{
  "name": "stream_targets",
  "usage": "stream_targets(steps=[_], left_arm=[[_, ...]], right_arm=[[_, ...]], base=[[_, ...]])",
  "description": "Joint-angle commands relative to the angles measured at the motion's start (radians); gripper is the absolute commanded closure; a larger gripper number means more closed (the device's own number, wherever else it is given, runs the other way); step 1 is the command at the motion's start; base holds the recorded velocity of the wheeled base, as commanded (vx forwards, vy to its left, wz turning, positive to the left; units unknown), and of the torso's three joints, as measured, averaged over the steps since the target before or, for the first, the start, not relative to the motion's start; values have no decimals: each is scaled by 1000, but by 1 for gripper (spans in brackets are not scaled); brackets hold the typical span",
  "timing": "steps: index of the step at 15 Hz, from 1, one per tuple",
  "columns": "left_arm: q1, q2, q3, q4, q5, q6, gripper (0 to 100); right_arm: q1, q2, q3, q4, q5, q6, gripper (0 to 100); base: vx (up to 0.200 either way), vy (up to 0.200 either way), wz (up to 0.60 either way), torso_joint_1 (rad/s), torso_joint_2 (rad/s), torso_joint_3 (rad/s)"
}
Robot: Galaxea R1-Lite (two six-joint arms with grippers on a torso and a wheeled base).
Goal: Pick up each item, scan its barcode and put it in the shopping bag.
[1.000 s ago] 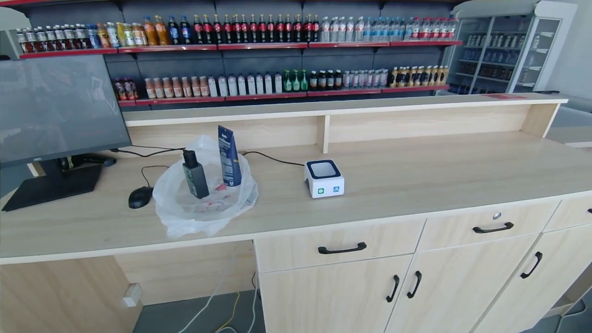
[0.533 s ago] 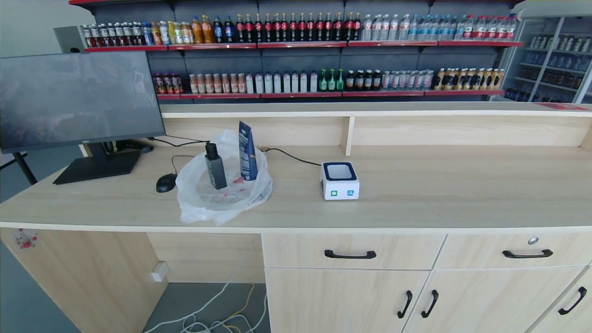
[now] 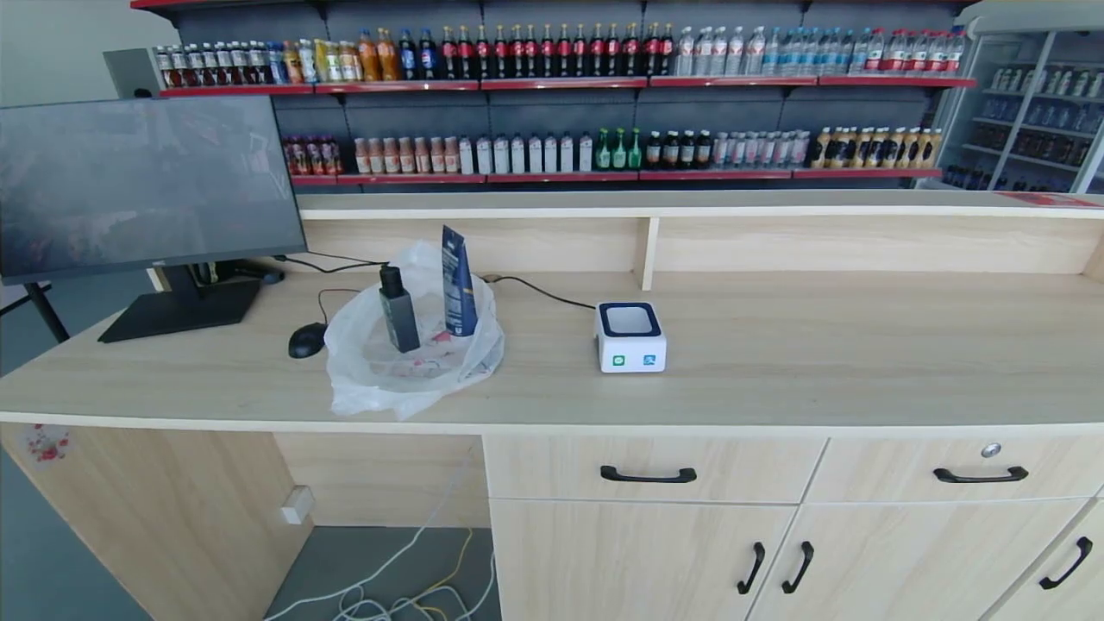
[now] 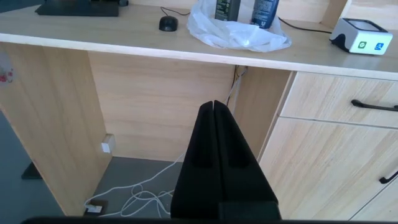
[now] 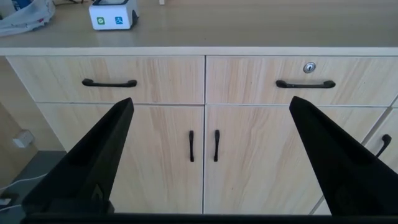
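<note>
A clear plastic shopping bag lies on the wooden counter, left of centre. Inside it stand a dark bottle and a blue tube, both upright. A white scanner box sits to the bag's right, with a cable running behind it. My left gripper is shut with nothing in it, low in front of the counter, below the bag. My right gripper is open wide and faces the cabinet doors, below and to the right of the scanner.
A monitor on its stand and a black mouse occupy the counter's left end. A raised ledge runs along the back. Drawers with black handles front the counter, and loose cables lie on the floor.
The head camera has swung round and pulled back, so the whole picture has shifted. The bag, the bottle, the tube and the scanner stay where they were.
</note>
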Motion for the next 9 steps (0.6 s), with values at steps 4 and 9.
stream_targets(steps=[4,9], left_arm=[[-2,0,0,0,0,-1,100],[-2,0,0,0,0,2,100]], right_arm=[[0,1,1,-1,0,-2,0],[0,1,-1,-1,0,1,0]], base=[[-50,0,0,2,1,1],[0,0,0,0,0,0]])
